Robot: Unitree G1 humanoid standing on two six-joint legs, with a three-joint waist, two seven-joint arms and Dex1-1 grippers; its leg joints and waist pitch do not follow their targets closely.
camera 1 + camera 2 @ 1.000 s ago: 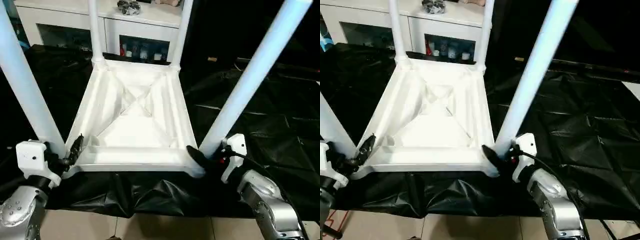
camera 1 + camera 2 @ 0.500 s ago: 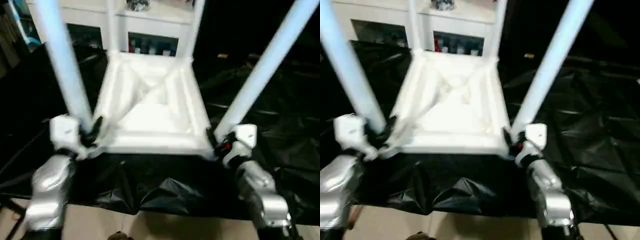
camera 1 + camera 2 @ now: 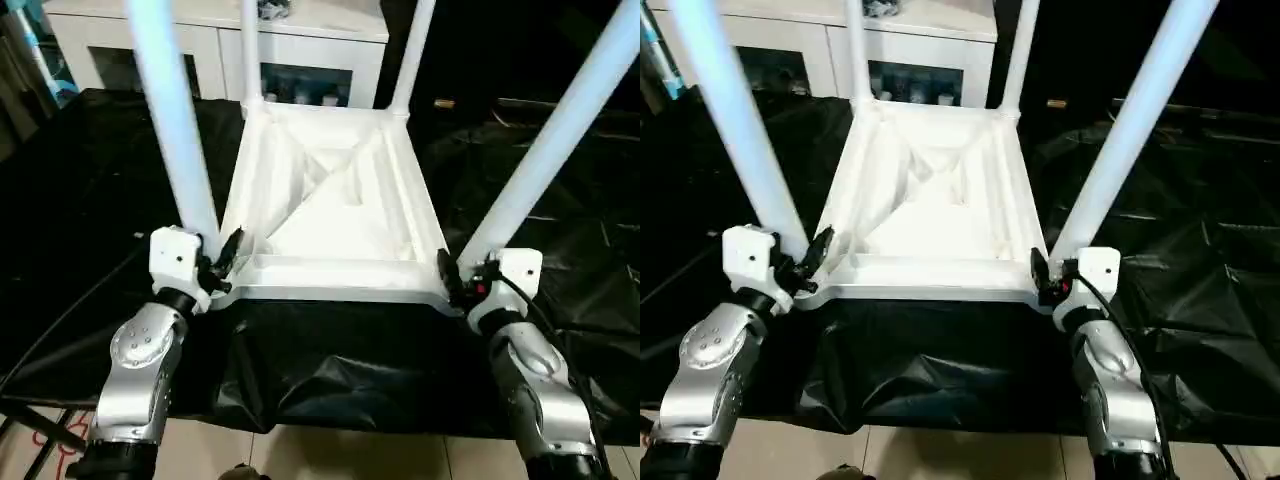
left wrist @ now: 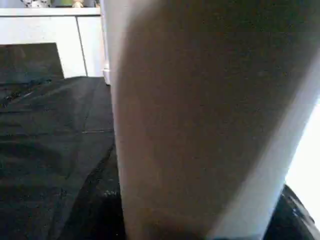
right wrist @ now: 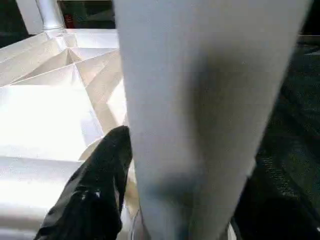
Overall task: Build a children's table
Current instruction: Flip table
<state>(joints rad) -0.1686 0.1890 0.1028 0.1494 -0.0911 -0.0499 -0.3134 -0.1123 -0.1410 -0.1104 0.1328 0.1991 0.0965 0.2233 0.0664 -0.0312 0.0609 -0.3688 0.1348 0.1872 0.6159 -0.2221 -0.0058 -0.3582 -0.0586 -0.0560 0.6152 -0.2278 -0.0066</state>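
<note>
The left arm has shifted along with the table, its gripper still at the near-left leg's base. The children's table [image 3: 335, 200] lies upside down on black sheeting [image 3: 90, 200], 4 legs pointing up. The left gripper [image 3: 216, 262] clasps the near-left leg [image 3: 180, 130] at its socket. The right gripper [image 3: 462, 283] is opening beside the near-right leg [image 3: 560, 130], one finger [image 5: 95, 195] against it.

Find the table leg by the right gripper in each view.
Left eye view: leg rising from the near right corner socket, beside the right gripper.
Right eye view: same corner, right of centre.
Right wrist view: broad white tube close ahead.
Shared landmark: ribbed underside.
</note>
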